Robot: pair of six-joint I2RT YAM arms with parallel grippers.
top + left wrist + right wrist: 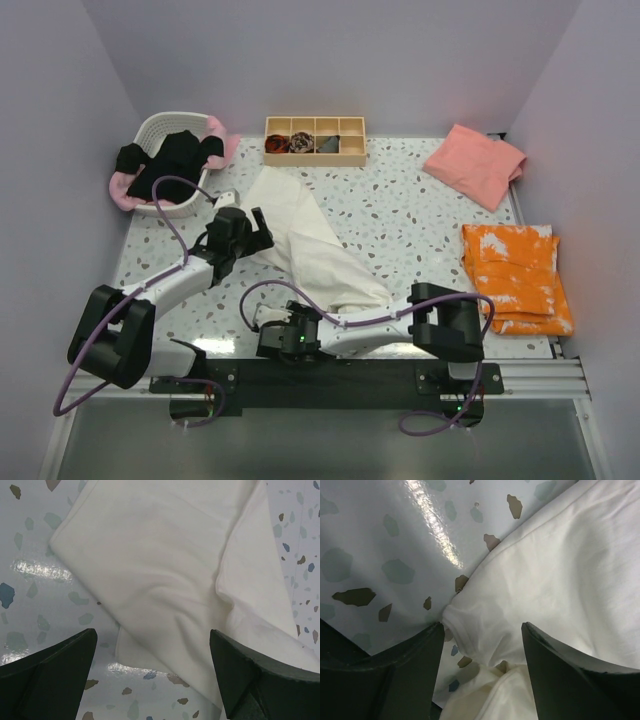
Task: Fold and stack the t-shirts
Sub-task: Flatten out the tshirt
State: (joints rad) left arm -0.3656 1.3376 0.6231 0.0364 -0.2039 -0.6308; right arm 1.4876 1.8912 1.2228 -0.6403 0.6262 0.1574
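Observation:
A large cream-white t-shirt (305,240) lies crumpled and partly folded in the middle of the table. My left gripper (262,228) hovers open over its left edge. In the left wrist view the cloth (165,570) fills the space ahead of the left gripper (153,632), and neither finger touches it. My right gripper (266,338) is low at the near edge. In the right wrist view the right gripper (483,627) has its jaws apart around a bunched hem corner (470,625) of the shirt, with the left finger (415,655) touching it. A folded salmon-pink t-shirt (475,165) lies at the back right.
A white basket (160,125) at the back left holds a black t-shirt (170,160) over a light pink one (122,192). A wooden divided box (345,158) with small rolled bundles stands at the back middle. A folded orange-and-white shirt (515,275) lies at the right edge.

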